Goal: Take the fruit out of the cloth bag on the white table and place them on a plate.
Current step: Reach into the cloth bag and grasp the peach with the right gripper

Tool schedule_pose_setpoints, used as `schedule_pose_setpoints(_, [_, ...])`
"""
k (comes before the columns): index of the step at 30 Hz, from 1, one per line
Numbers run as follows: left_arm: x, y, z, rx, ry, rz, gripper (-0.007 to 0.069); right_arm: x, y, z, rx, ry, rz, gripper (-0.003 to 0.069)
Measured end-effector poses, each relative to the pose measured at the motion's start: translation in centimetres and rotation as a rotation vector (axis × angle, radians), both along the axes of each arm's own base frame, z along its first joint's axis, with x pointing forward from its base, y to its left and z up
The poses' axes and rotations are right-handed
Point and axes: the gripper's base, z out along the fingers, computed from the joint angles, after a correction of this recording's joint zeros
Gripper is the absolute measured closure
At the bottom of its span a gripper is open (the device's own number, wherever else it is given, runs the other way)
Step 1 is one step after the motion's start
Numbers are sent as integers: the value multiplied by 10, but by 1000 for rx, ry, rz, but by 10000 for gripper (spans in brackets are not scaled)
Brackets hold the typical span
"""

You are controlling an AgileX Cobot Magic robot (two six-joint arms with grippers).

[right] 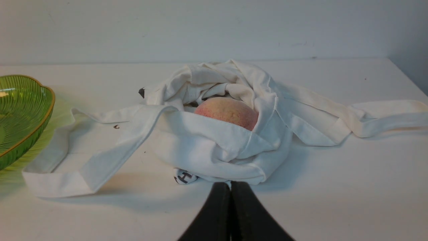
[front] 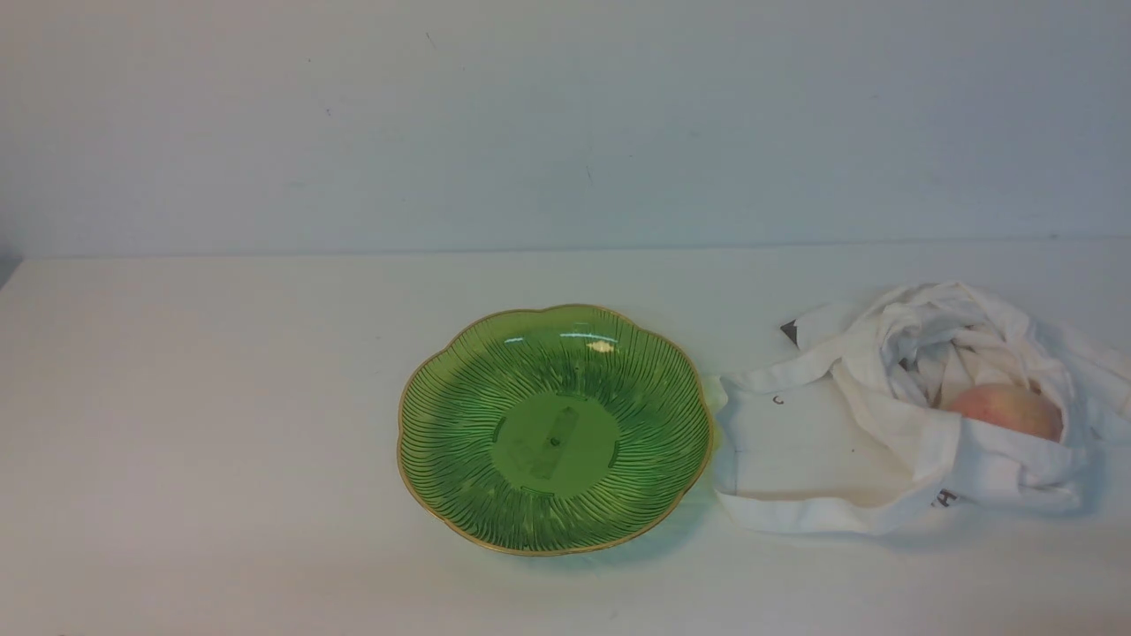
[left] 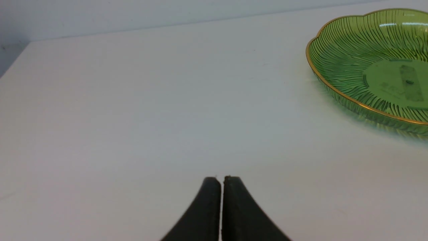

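Left gripper [left: 221, 179] and right gripper [right: 230, 184] both pressed together on nothing, the peach [front: 1007, 411] sitting in the cloth bag [front: 822, 442] beside the plate [front: 459, 424].
The left gripper's black fingers meet above bare white table [front: 221, 442] to the left of the plate and well apart from it. The right gripper's fingers meet close to the near edge of the bag, on the plate's right. The bag lies crumpled just beside the plate, with one strap loop reaching almost to the gold scalloped rim. Only the pink-yellow top of the peach shows in the bag's open mouth, on the part farthest from the plate. The plate holds nothing.
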Motion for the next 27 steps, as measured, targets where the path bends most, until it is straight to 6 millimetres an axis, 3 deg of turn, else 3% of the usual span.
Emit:
schedule_pose_setpoints(24, [0, 0, 0, 0, 0, 0, 632, 0, 0, 0, 1, -3, 0, 670])
schedule_pose_setpoints(27, [0, 0, 0, 0, 0, 0, 632, 1, 1, 3, 97, -50, -6, 670])
